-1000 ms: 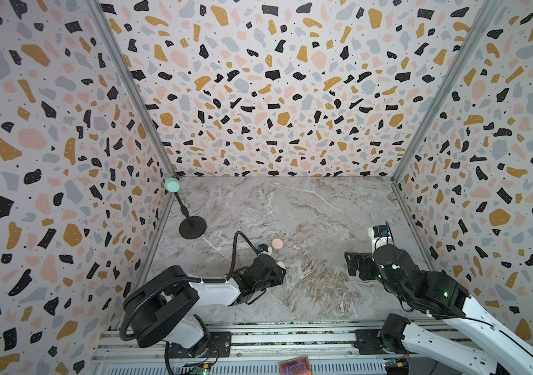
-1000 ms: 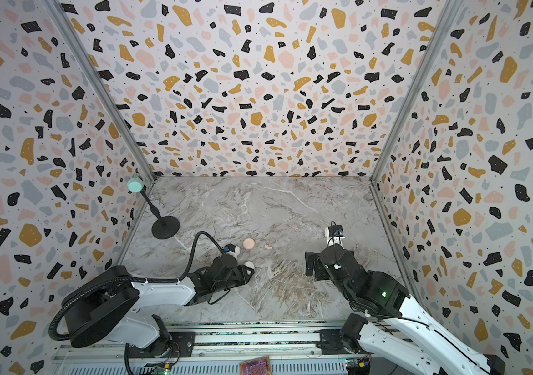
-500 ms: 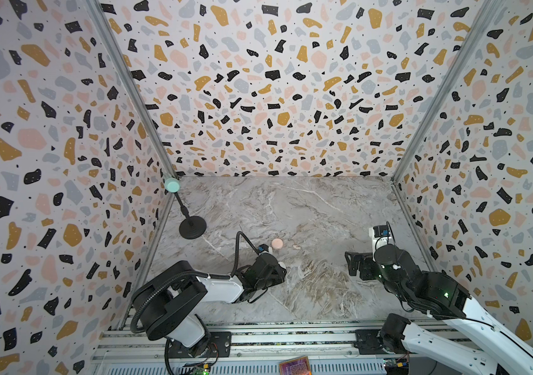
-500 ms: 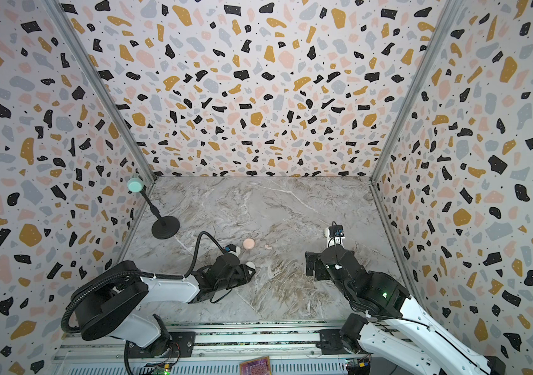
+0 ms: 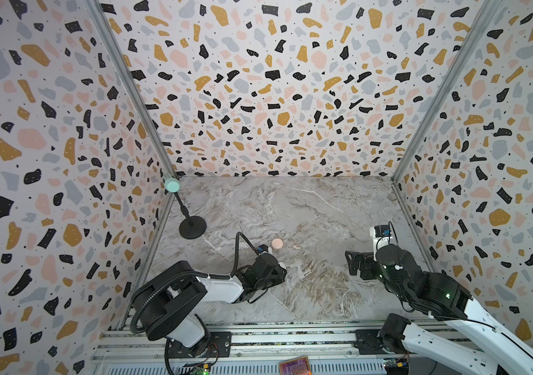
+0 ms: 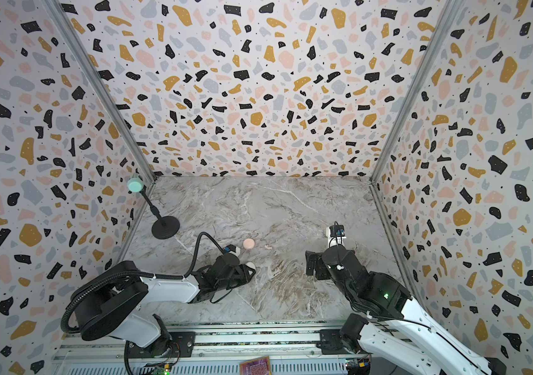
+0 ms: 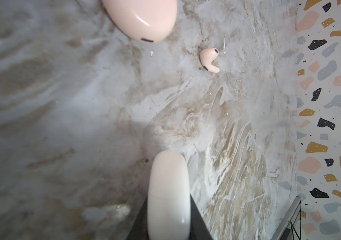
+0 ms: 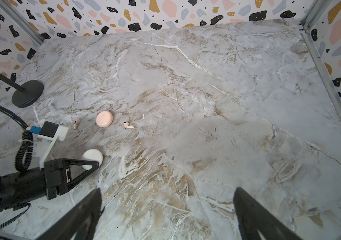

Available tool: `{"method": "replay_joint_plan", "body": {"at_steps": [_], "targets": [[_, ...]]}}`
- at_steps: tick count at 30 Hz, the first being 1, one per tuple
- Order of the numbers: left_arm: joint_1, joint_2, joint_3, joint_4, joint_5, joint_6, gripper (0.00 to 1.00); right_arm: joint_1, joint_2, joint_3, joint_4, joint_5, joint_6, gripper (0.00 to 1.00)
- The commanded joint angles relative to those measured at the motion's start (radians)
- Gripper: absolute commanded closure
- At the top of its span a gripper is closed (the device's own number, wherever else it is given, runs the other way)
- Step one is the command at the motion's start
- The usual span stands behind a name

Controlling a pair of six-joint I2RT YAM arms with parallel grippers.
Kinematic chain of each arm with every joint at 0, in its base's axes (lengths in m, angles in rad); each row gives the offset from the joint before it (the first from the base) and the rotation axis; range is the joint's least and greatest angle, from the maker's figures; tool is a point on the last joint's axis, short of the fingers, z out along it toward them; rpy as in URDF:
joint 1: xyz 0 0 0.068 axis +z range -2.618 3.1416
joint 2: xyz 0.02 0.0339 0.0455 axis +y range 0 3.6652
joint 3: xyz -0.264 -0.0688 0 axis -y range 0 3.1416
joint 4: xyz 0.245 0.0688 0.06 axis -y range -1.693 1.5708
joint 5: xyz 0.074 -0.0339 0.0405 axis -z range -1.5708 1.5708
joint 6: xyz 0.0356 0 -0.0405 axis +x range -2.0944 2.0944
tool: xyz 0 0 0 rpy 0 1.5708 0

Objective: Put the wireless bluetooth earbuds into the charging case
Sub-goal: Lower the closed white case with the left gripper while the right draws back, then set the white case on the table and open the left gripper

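My left gripper (image 7: 168, 199) is shut edge-on around a round white charging case (image 7: 168, 176), low over the marble floor at front left (image 6: 251, 265) (image 8: 92, 159). A closed pink charging case (image 5: 277, 243) (image 7: 142, 18) (image 8: 104, 118) lies just beyond it. One pale pink earbud (image 7: 210, 60) (image 5: 296, 246) (image 8: 128, 125) lies to the right of the pink case. A second pink earbud (image 8: 76, 123) lies to its left, near the left wrist camera. My right gripper (image 8: 166, 197) (image 5: 354, 263) hovers open and empty at front right.
A black stand (image 5: 192, 227) with a mint-green ball (image 5: 172, 185) on top stands at the left wall (image 6: 165, 227). Terrazzo-patterned walls enclose the floor on three sides. The metal rail (image 5: 291, 334) with both arm bases runs along the front edge.
The left arm's elbow has shifted a little to the right, while its gripper stays on the white case at nearly the same spot. The right arm has not moved.
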Motion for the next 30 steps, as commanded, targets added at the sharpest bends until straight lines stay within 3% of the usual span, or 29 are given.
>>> {"method": "replay_joint_plan", "body": {"at_steps": [1,30], "targets": [[0.005,-0.014,0.005,-0.003,0.014,-0.007,0.8,-0.008,-0.007,-0.002,0.004,-0.002,-0.005,0.01],[0.004,-0.029,0.003,-0.057,0.008,-0.016,0.7,-0.019,-0.01,-0.003,0.006,-0.006,-0.008,0.01]]}}
